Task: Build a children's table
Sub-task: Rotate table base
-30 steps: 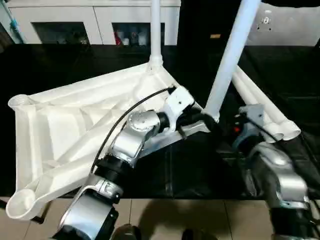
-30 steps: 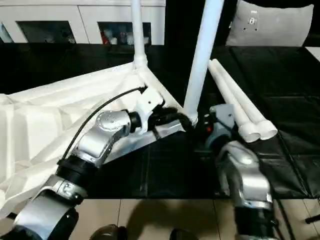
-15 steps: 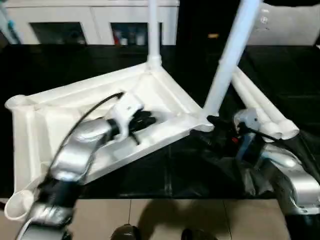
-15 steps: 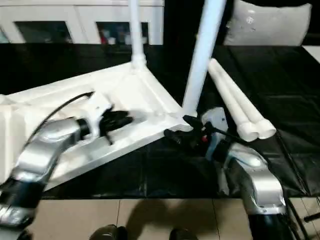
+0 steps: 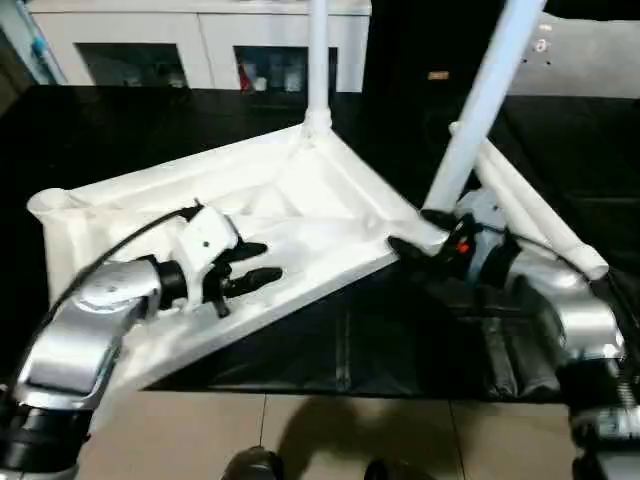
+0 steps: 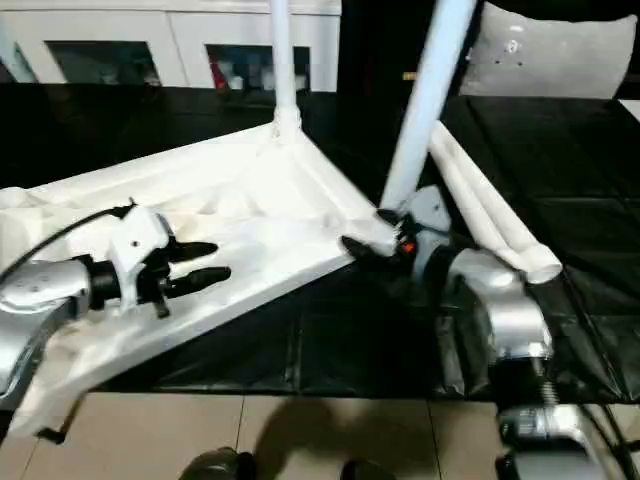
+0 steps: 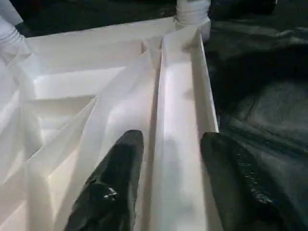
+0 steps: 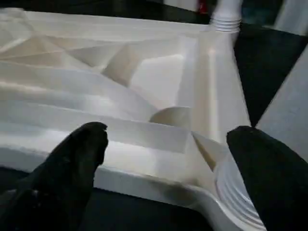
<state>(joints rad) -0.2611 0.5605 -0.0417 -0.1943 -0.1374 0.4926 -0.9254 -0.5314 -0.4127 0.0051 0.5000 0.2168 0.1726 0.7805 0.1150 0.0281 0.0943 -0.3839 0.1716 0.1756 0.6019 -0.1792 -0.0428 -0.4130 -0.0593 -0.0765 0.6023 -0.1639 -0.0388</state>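
Two legs already stand in the upturned top, which lies ribs-up on a black bench: the far leg rises from the far corner socket, the near leg leans up from the corner by the bench's right side. Two loose legs lie side by side on the bench just beyond that corner, their long axes running from the far edge toward the near right. Two sockets remain empty, one at the top's left corner, the other hidden behind the left arm.

The right gripper sits at the near leg's socket, fingers spread wide, one to each side of the corner and clamping nothing. The left gripper hovers over the ribs near the top's front edge, fingers parted around a rib without pinching it.

The next move likely turns on this: the loose legs lie to the right, just behind the right gripper and well apart from the left, so the right arm looks the better placed to fetch one, while the empty sockets sit on the left arm's side.
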